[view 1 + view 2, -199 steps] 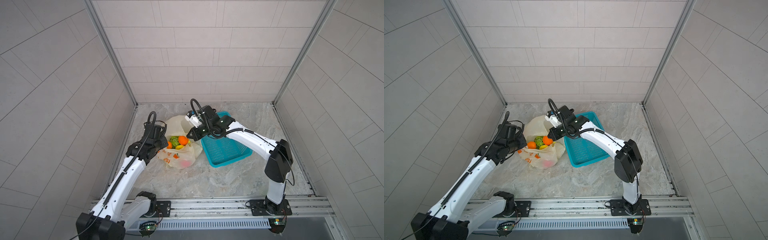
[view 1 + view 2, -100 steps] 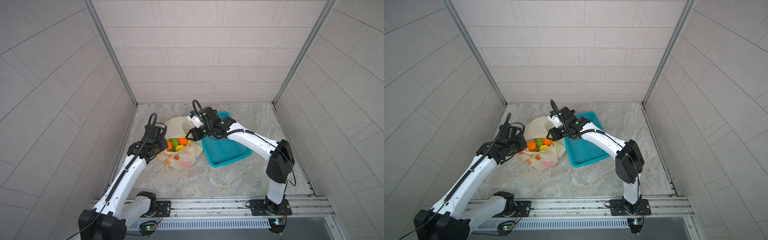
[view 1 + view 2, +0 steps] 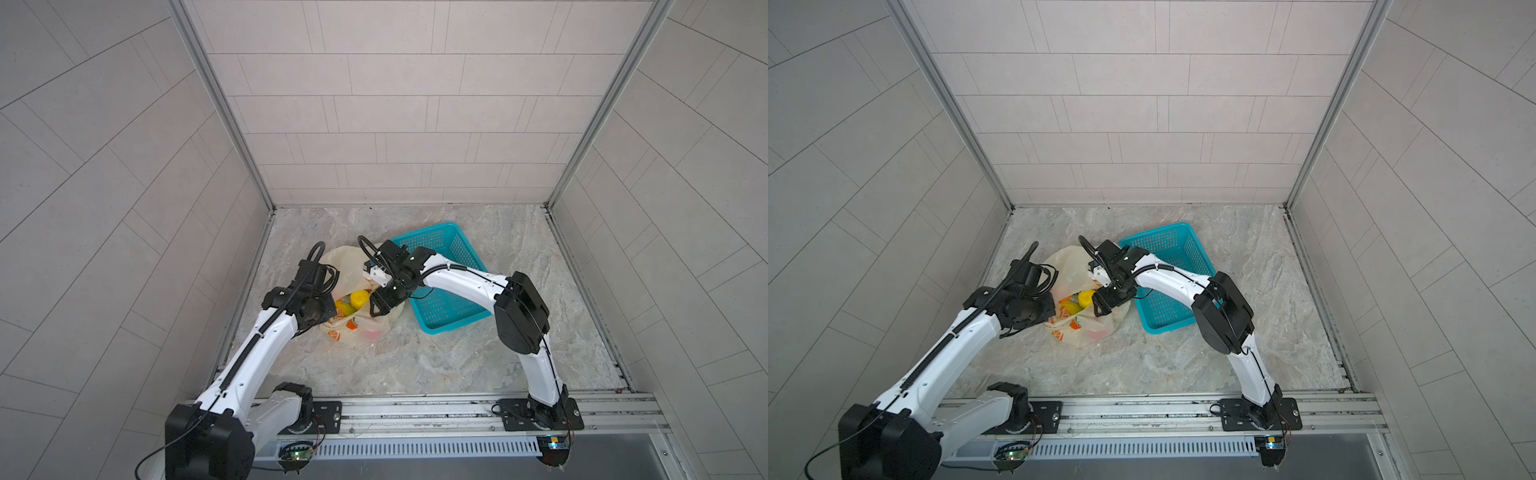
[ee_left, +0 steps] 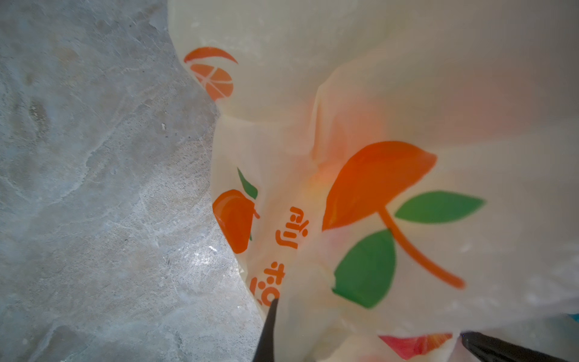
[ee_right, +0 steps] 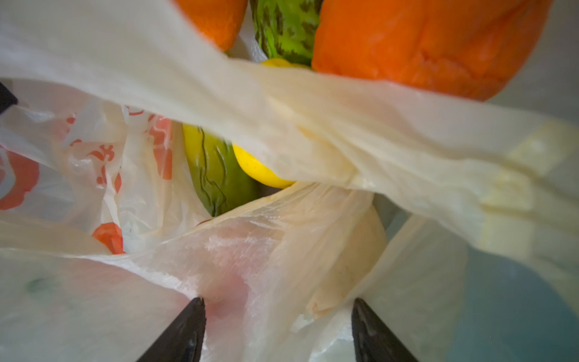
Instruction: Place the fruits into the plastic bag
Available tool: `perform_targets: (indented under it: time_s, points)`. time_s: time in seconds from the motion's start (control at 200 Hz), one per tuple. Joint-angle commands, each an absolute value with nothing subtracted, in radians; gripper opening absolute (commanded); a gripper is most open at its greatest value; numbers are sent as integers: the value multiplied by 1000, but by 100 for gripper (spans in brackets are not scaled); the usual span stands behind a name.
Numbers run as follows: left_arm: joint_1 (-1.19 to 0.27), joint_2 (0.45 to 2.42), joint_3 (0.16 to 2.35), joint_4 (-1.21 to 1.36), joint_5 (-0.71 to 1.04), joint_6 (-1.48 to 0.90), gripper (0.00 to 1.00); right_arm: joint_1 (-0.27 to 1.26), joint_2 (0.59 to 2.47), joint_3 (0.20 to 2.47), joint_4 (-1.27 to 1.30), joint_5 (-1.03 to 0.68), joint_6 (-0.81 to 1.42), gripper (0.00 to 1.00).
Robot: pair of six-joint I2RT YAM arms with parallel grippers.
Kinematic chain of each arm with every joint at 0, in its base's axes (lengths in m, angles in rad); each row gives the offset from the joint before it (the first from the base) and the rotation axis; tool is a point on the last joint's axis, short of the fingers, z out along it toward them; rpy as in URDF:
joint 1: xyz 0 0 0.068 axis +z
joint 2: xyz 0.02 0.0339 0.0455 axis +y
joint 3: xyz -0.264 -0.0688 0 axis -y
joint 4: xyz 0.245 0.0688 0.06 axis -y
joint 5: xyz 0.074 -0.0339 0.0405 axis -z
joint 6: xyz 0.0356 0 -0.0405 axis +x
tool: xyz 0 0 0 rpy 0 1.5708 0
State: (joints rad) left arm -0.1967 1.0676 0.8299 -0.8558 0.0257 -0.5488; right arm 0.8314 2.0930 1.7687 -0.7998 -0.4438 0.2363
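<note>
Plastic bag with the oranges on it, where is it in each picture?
In a top view: the plastic bag sits on the table, beside the teal basket.
In a top view: same spot, basket on its right.
Left wrist view: it fills most of the picture, bare table beside it.
Right wrist view: it fills nearly everything, fruits peeking out.
Shared landmark: its orange prints, seen in all four.

I see my left arm (image 3: 266,345) and right arm (image 3: 461,282) in glossy white shells with bulky black joints (image 3: 519,307), looping black cables (image 3: 316,249) and bolted black base plates (image 3: 540,415).
</note>
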Motion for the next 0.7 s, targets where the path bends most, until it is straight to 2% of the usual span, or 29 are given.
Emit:
perform_targets:
  time_s: [0.0, 0.08, 0.16, 0.33, 0.696]
  points:
    - [-193, 1063, 825, -881, 33, -540, 0, 841, 2117, 1756, -811, -430, 207, 54]
    - [-193, 1064, 827, -875, 36, -541, 0, 841, 2130, 1757, -783, -440, 221, 21]
    - [-193, 1063, 830, -872, 36, -544, 0, 841, 2141, 1773, -777, -457, 227, 0]
    - [-193, 1058, 829, -860, 31, -553, 0, 840, 2107, 1764, -756, -508, 220, 0]
    - [-193, 1015, 825, -784, 85, -565, 0, 840, 1866, 1667, -578, -635, 202, 0]
